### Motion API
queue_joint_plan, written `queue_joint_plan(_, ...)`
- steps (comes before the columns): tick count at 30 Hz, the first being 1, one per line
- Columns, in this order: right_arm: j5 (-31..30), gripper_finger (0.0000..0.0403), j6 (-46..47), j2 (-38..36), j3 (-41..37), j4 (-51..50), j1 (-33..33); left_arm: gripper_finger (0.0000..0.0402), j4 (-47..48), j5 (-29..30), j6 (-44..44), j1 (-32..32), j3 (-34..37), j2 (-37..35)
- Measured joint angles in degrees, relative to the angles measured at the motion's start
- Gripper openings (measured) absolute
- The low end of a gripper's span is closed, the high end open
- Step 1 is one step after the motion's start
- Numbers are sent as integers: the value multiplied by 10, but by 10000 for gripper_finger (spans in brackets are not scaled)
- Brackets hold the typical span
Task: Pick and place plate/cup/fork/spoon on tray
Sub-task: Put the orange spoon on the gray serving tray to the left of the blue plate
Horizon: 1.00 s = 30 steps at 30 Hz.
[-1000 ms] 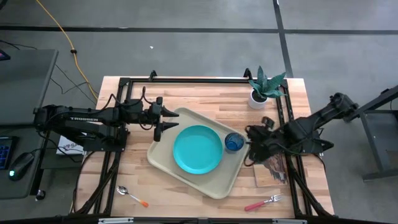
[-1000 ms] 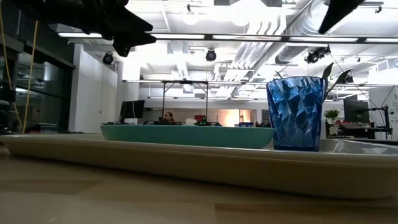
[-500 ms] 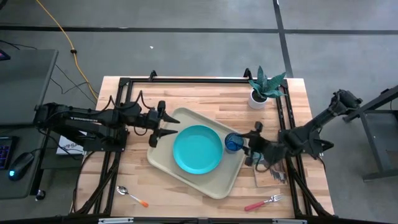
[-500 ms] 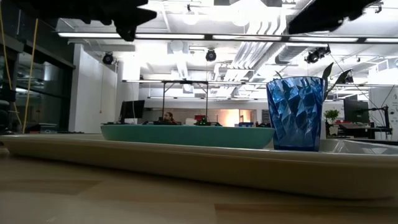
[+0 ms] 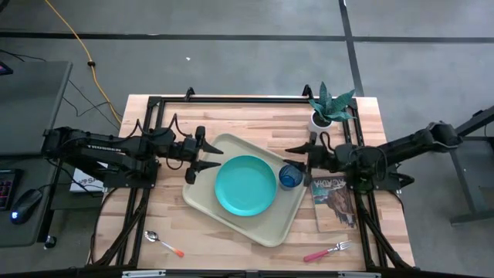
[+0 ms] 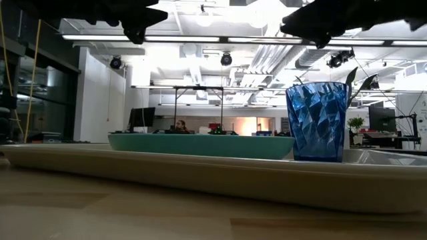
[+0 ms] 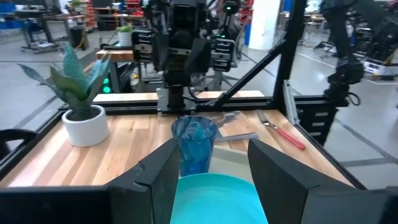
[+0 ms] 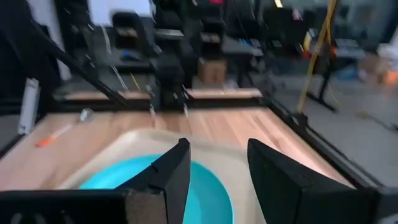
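Fork (image 5: 327, 250) and spoon (image 5: 164, 242) were left on the table, off the tray (image 5: 202, 194); plate (image 5: 245, 185) and cup (image 5: 290, 177) were seated inside. Both grippers, left (image 5: 203, 152) and right (image 5: 297, 156), were held empty, fingers spread, at the tray's edges.

Your two arms were dark, near-black, built from chunky jointed segments with black cables looped along them. The left arm (image 5: 100, 147) carried small white lettering on its long link. Each gripper's fingers (image 7: 155, 180) looked like flat, angular dark plastic, broad and wedge-shaped.
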State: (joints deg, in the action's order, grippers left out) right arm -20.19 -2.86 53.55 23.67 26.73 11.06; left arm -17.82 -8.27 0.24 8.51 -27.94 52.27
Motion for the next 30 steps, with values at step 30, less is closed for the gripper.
queue_joint_plan(30, 29, 149, -4, 9, -37, 79, -14, 172, 537, 143, -138, -497, -183, 203)
